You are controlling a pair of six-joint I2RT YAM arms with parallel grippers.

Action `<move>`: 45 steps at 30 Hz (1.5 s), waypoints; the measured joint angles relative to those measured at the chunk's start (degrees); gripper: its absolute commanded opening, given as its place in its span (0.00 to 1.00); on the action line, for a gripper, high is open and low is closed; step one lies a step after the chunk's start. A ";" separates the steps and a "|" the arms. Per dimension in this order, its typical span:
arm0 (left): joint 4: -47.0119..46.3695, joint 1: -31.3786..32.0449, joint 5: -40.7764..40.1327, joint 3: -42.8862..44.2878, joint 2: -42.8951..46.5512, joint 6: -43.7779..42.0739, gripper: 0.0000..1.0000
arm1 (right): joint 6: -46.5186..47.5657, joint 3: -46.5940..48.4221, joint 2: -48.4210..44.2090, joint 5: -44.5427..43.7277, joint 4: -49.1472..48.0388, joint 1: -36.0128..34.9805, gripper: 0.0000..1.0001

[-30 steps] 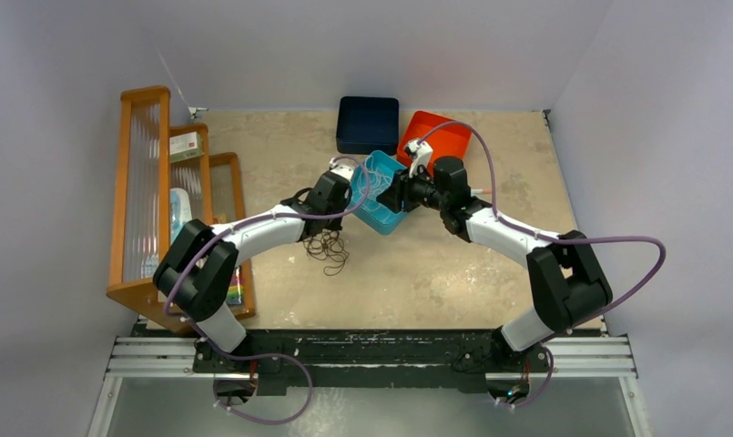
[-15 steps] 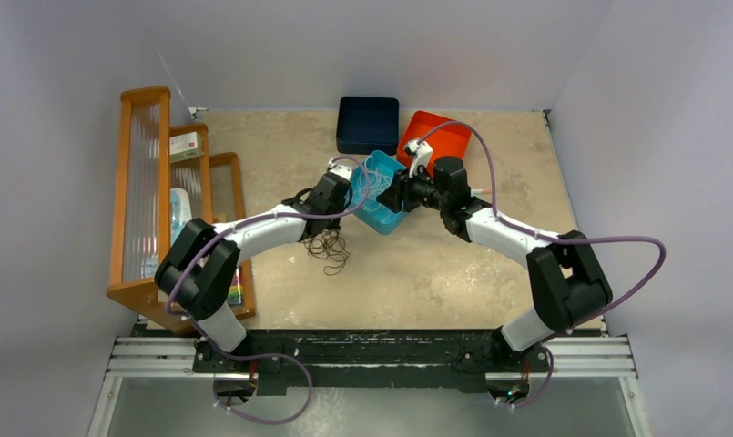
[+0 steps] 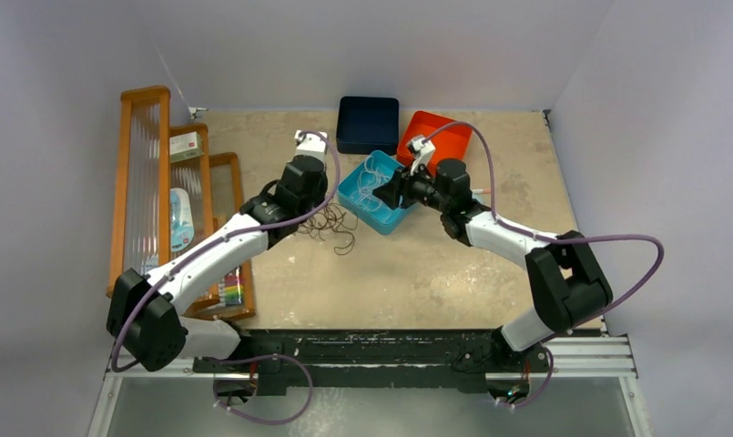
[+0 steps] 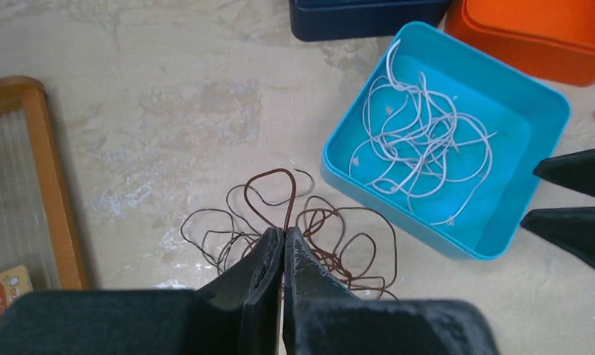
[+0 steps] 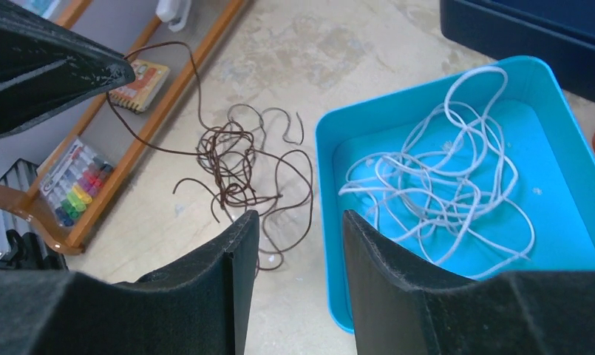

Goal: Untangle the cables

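The left gripper (image 4: 283, 240) has its fingers pressed tight on one strand of the wiry dark-brown cables (image 5: 231, 166). Their springy loops are heaped on the mottled table (image 4: 168, 111) just beside a glossy teal tray (image 4: 512, 159) of limp white cables (image 5: 442, 192). The right gripper (image 5: 300, 216) stands spread above the tray's middle. A slow, steady lift should free the strand without cinching knots.
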State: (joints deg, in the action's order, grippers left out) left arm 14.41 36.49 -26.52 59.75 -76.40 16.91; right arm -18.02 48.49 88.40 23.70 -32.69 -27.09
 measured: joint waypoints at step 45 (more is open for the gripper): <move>10.80 0.00 8.37 16.87 11.76 0.46 0.00 | 9.05 15.39 23.37 6.01 -26.82 -15.89 0.48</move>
State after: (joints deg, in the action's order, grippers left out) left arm 25.21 36.49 -18.15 76.62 -64.64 17.37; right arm -8.97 63.88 111.77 29.71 -59.51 -42.98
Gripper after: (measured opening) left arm 0.009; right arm 0.504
